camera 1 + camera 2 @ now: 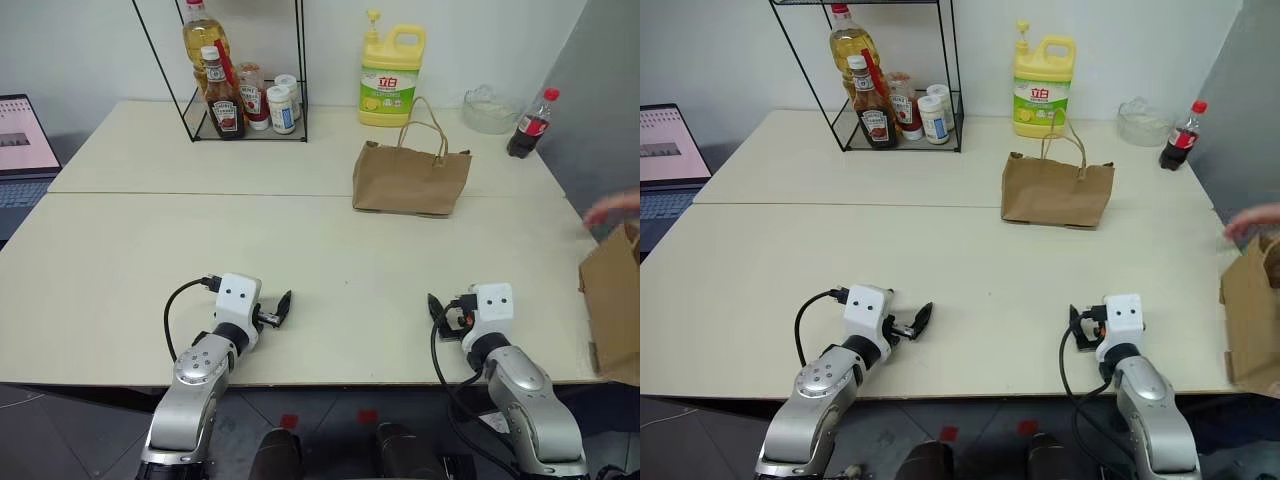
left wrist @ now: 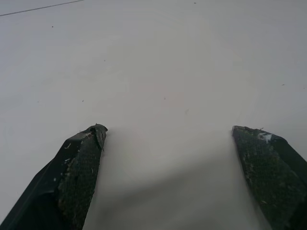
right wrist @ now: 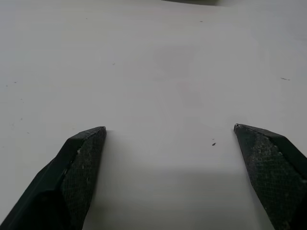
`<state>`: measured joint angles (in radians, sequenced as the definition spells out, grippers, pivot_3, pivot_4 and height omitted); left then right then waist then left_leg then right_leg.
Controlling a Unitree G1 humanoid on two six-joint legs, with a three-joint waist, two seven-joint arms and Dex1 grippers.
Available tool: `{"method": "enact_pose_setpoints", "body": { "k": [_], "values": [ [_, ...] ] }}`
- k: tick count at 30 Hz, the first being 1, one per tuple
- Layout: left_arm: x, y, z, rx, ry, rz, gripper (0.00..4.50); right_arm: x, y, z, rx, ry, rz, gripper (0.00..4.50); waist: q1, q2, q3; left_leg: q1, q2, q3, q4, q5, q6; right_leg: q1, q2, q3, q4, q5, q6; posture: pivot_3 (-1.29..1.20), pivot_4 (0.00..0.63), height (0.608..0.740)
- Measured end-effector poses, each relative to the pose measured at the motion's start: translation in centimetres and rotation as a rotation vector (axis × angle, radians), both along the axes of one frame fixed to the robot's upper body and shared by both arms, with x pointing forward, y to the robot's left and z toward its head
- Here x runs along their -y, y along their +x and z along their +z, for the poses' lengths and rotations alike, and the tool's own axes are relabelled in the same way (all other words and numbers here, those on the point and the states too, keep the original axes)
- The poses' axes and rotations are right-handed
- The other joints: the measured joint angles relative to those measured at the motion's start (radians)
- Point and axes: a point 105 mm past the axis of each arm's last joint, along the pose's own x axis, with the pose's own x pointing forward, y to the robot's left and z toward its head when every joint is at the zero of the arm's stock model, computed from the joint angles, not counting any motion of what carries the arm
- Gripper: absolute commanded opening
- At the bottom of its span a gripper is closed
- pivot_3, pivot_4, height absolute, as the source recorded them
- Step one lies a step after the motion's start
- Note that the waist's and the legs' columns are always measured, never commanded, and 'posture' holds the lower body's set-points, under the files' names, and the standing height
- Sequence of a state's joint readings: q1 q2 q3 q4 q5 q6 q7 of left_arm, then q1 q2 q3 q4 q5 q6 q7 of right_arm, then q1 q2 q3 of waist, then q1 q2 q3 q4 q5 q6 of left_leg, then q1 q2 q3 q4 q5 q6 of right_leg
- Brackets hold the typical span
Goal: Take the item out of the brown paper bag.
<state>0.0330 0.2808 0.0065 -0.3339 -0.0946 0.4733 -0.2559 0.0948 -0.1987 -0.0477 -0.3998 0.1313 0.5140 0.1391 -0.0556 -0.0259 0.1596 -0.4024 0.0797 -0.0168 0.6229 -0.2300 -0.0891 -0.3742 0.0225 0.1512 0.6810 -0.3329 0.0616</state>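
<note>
- The bag (image 1: 410, 180) stands upright on the far half of the table (image 1: 140, 250), just in front of the yellow jug (image 1: 391, 76). Its two cord handles (image 1: 428, 125) stick up above the mouth.
- The item it holds is hidden; nothing pokes above the rim.
- I judge the bag light, soft and creased: it will likely slide or tip if pushed, and crumple if squeezed. Best to pin one wall or a handle with one gripper and reach in from above with the other.
- The item will probably be small and smooth; take it across its body, not by its top.
- Left gripper (image 1: 283, 305) and right gripper (image 1: 437, 306) sit low at the near edge, well apart from the bag, jaws spread wide and empty.
- Around: a wire rack (image 1: 235, 80) of bottles, a cola bottle (image 1: 530, 125), a glass bowl (image 1: 490, 110), a laptop (image 1: 25, 150), a cardboard box (image 1: 612, 300) and a person's hand (image 1: 612, 208) at the right.
</note>
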Motion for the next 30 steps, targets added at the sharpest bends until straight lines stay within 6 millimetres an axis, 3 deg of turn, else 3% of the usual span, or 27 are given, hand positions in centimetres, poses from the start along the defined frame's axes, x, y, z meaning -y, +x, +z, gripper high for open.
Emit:
{"method": "enact_pose_setpoints", "body": {
  "k": [9, 24, 30],
  "values": [
    [0.0, 0.1, 0.1, 0.004, -0.007, 0.005, 4.46, 0.0, 0.6, 0.9, 0.031, -0.001, 0.003, 4.50, 0.000, 0.000, 0.000, 0.000, 0.000, 0.000, 0.000, 0.000, 0.000, 0.000, 0.000, 0.000, 0.000, 0.000, 0.000, 0.00, 0.150, 0.740],
    [-0.4, -0.2, 0.0, 0.000, -0.018, 0.024, 4.46, 0.4, 0.7, 0.7, 0.024, -0.020, 0.013, 4.50, 0.000, 0.000, 0.000, 0.000, 0.000, 0.000, 0.000, 0.000, 0.000, 0.000, 0.000, 0.000, 0.000, 0.000, 0.000, 0.00, 0.150, 0.740],
    [-0.1, 1.3, 2.0, 0.052, -0.005, -0.046, 4.46, 1.8, 3.3, 3.9, 0.113, -0.096, 0.062, 4.50, 0.000, 0.000, 0.001, 0.000, 0.000, 0.000, 0.000, 0.000, 0.000, 0.000, 0.000, 0.000, 0.000, 0.000, 0.000, 0.00, 0.150, 0.740]
  ]
}}
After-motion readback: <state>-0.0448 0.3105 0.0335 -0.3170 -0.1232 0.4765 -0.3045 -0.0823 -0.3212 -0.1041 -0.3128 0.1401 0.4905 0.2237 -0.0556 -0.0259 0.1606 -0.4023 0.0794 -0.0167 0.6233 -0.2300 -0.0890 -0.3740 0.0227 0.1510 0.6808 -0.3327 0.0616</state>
